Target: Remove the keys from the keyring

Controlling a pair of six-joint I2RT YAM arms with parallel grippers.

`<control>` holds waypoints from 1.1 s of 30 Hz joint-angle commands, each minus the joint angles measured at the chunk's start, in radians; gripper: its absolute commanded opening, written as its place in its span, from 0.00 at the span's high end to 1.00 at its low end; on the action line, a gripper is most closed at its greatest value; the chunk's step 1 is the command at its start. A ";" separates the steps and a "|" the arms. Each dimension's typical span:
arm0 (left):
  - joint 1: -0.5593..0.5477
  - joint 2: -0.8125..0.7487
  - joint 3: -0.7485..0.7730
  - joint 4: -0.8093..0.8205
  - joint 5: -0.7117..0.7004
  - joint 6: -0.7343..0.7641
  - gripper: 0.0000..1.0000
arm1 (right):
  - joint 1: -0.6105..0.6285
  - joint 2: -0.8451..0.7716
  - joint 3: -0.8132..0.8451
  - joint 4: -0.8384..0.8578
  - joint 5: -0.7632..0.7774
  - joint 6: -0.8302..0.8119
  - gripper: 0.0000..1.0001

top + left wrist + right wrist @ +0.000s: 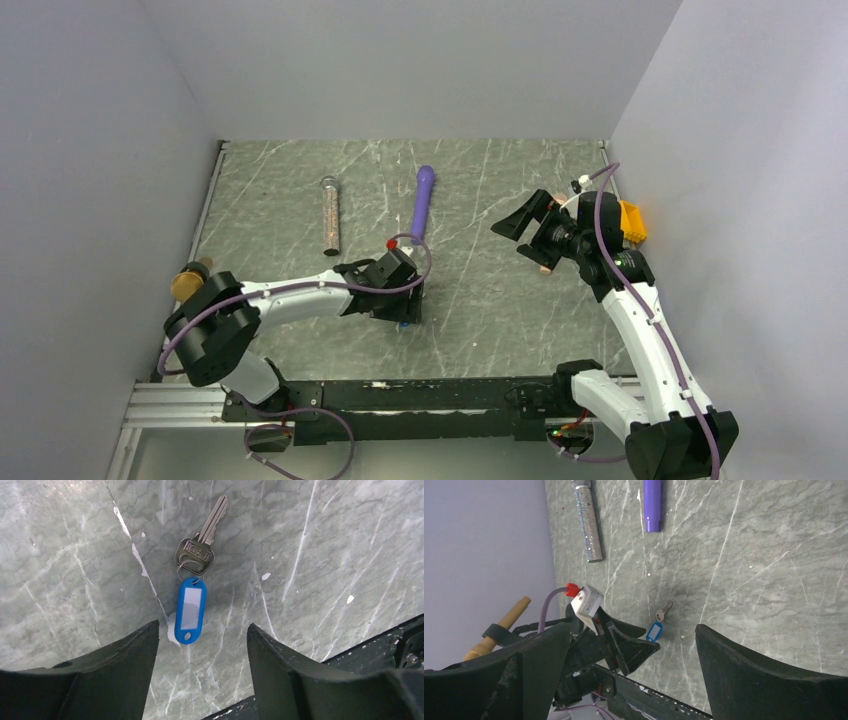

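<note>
Keyring [190, 609] is lying flat on the grey marbled bench [325, 555], with one silver key [202, 537] threaded on it. Left claw [202, 627] is hovering just above it, spread wide and gripping nothing; right claw [634, 628] is hanging well apart, also wide and empty

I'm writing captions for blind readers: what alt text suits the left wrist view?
A silver key and a blue plastic key tag, joined by a thin metal ring, lie flat on a grey marbled table. The open left gripper fills the bottom edge, its black fingers framing the tag's lower end.
</note>
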 commanded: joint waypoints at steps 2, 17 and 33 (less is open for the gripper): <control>-0.004 0.058 0.055 0.008 0.017 0.033 0.35 | 0.003 -0.020 0.009 0.021 -0.007 -0.002 0.00; -0.005 0.114 0.052 -0.020 0.029 0.015 0.64 | 0.003 -0.027 0.010 0.012 0.003 -0.009 0.00; -0.007 0.099 0.106 -0.077 0.029 0.020 1.00 | 0.003 -0.034 0.012 0.007 0.011 -0.017 0.00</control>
